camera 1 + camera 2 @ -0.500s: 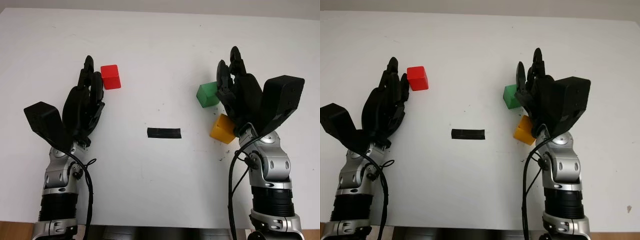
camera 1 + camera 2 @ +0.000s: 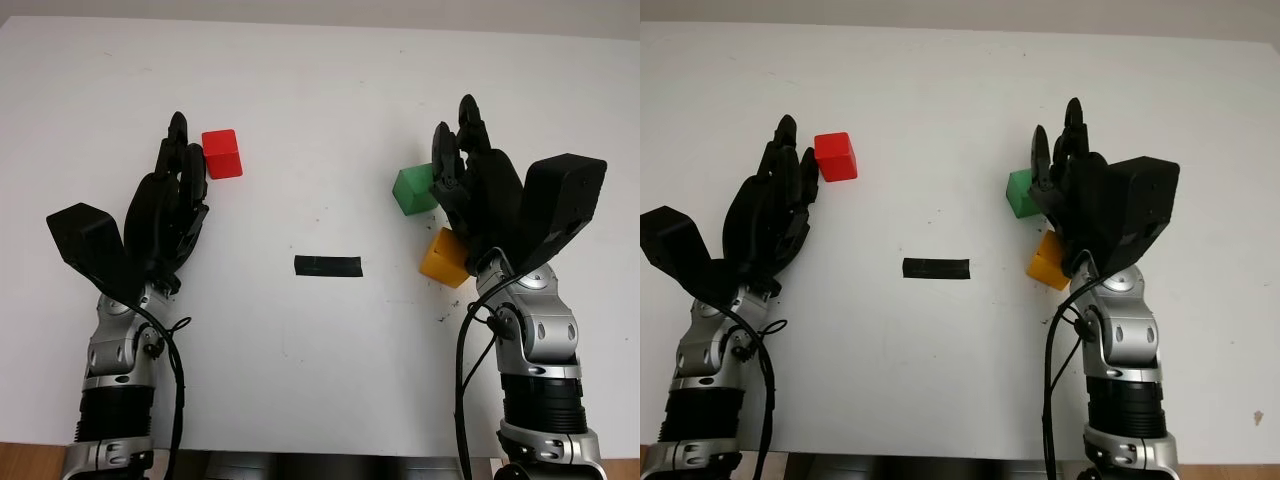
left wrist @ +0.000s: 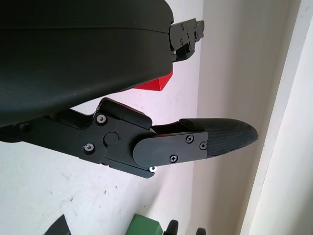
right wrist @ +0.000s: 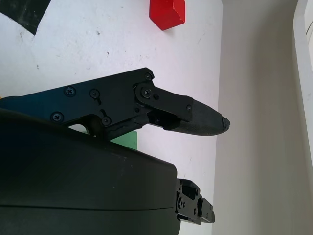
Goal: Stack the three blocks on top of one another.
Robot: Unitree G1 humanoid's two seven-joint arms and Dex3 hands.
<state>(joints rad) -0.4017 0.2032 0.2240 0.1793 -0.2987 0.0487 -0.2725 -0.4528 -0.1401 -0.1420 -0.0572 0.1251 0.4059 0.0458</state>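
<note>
A red block sits on the white table at the left, just right of my left hand's fingertips. That hand is open and holds nothing. On the right lies a green block, with an orange block close in front of it. My right hand is open, standing beside the green block and above the orange one, partly hiding both. The red block also appears in the right wrist view, and a sliver of the red block shows past the left hand's shell.
A short strip of black tape lies at the table's middle, between the two arms. The table's front edge runs along the bottom of the head views.
</note>
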